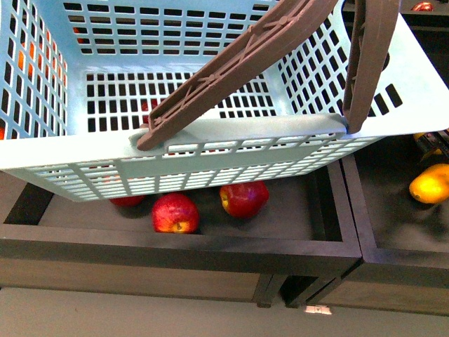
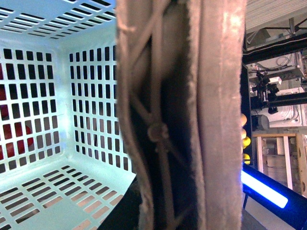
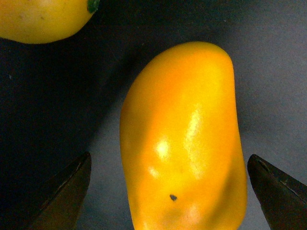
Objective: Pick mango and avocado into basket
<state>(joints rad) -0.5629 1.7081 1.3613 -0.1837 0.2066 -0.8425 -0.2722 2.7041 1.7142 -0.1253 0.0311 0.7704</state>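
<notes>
The light teal basket (image 1: 210,147) hangs tilted in the air and fills most of the front view. Its brown handles (image 1: 231,67) are raised. In the left wrist view one brown handle (image 2: 216,115) fills the middle, with the basket's empty slotted inside (image 2: 48,96) beside it. My left gripper is shut on that handle, and its fingers do not show. The yellow-orange mango (image 3: 184,139) lies on a dark floor between the spread fingertips (image 3: 67,191) of my open right gripper (image 3: 170,191), untouched. It also shows as the mango (image 1: 429,184) at the front view's right edge. The avocado is out of view.
Three red apples (image 1: 175,213) (image 1: 244,198) lie in a dark wooden bin (image 1: 210,246) under the basket. A second bin (image 1: 393,260) to the right holds the mango. Another yellow fruit (image 3: 43,19) lies close by the mango. A blue light bar (image 2: 264,189) glows beyond the handle.
</notes>
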